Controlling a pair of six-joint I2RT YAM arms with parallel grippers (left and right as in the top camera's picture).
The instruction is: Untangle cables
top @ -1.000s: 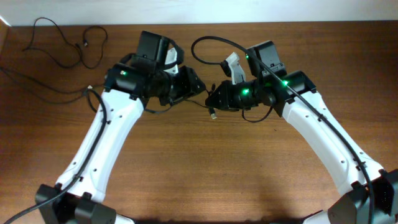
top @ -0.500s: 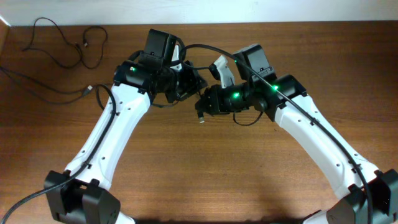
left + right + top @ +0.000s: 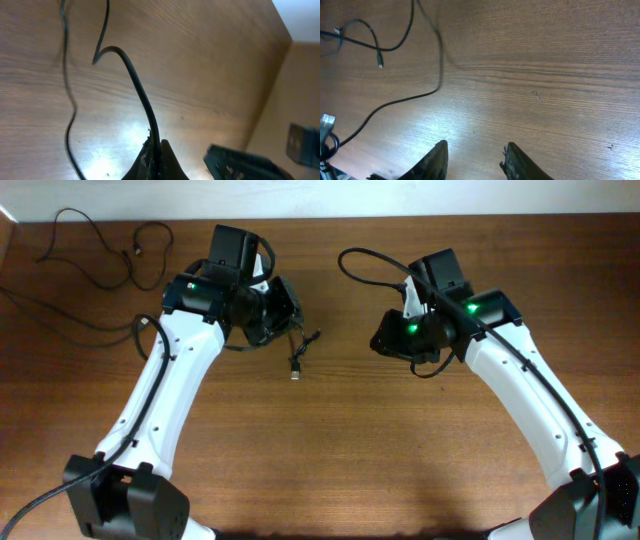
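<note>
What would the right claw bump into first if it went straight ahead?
Probably bare wooden table. The right claw is open, and the thin black cable lies off to the side.

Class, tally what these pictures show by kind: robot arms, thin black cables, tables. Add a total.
Robot arms: 2 (left arm, right arm)
Thin black cables: 3 (held cable in the left fingers; looped cable and second loose cable at the far-left corner)
Tables: 1 (table)
Total: 6
</note>
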